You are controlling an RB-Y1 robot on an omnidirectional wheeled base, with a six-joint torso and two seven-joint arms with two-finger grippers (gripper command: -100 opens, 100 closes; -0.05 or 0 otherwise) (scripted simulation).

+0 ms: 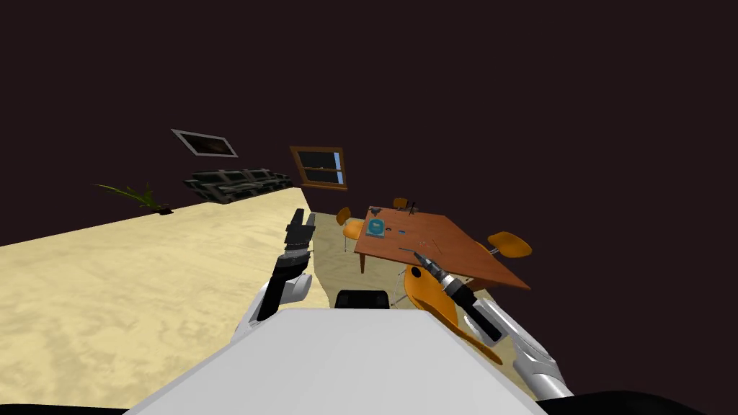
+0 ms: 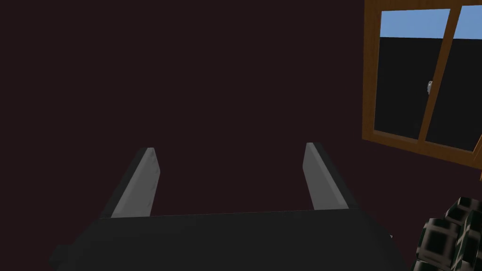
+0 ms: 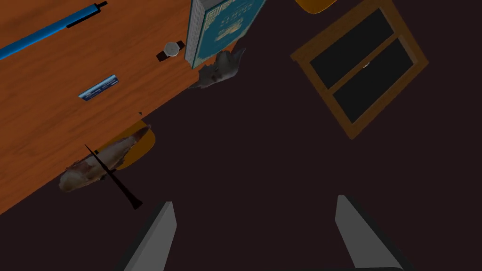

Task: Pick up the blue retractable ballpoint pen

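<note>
Blue pen [image 3: 42, 34] on brown table [image 3: 47, 127], well apart from spread right end effector [image 3: 253, 200]

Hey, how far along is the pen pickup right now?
Done: the right gripper sits by the wooden table, fingers open. In hand: nothing; the blue pen lies flat on the table, off to the side of that gripper. Still to do: line up over it, close, lift. The left gripper is open and empty.

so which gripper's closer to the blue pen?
Right. The right gripper reaches over the table's near edge, open, with the blue pen on the tabletop close by. The left gripper is raised over the floor, clear of the table, also open.
</note>
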